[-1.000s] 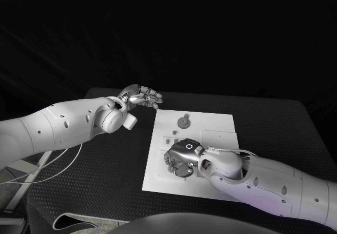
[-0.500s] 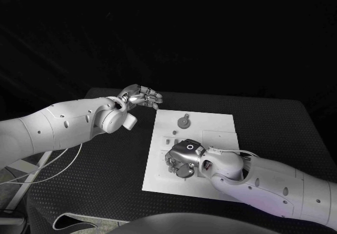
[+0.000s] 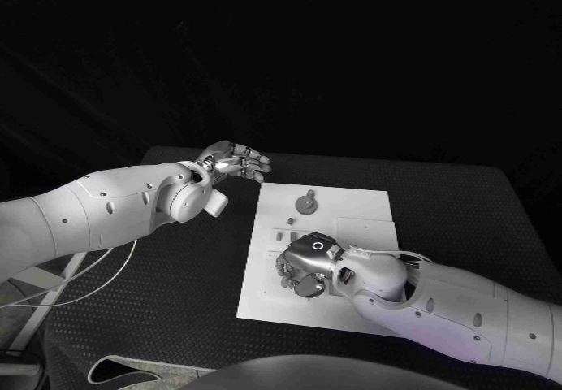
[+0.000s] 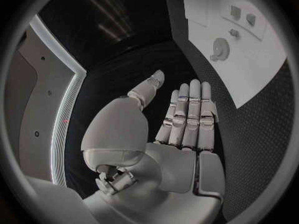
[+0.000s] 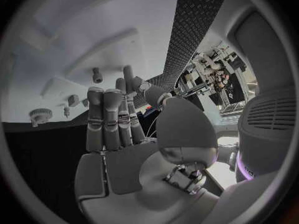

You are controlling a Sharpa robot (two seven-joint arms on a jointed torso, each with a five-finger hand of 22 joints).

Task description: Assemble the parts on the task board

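The white task board lies in the middle of the black table. A grey gear rests near its far edge, with small pegs just in front of it. My right hand hovers low over the board's near left part; its fingers are stretched out with nothing in them, and a gear and a peg lie beyond them. My left hand floats above the table off the board's far left corner, its flat fingers holding nothing. The board with its gear lies beyond.
Bare black table stretches left of the board and also to its right. A white cable hangs under my left arm, off the table's left edge.
My right hand has edged very slightly toward the board's near side. The left hand has stayed where it was.
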